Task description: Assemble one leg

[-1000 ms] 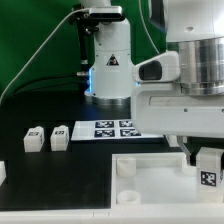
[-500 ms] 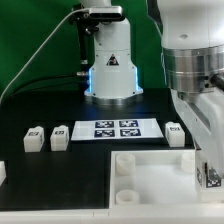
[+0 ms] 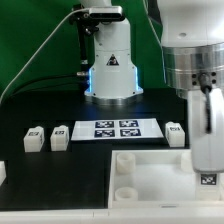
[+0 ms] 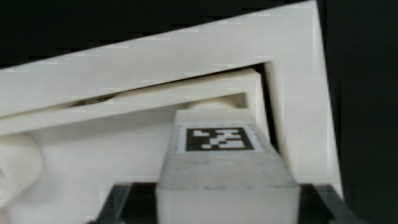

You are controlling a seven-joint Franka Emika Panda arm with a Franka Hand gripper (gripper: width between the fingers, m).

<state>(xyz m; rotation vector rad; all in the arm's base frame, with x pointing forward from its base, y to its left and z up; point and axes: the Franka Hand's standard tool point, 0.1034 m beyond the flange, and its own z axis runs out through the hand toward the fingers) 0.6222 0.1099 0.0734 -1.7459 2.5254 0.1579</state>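
My end effector (image 4: 217, 195) grips a small white plastic block-shaped leg (image 4: 221, 172) between my two dark fingers (image 4: 118, 203), one on each side of the block. The face of the leg turned toward my camera carries a black-and-white square tag (image 4: 221, 139) near its far end. Just past that end lies a large white square tray-like part (image 4: 196, 62), with its raised rim running diagonally and turning a corner close to the leg. Inside that corner a stepped recess shows. The leg's tip seems to sit over or in this recess, though I cannot tell whether they touch. Beyond the rim is the black surface (image 4: 89, 25).
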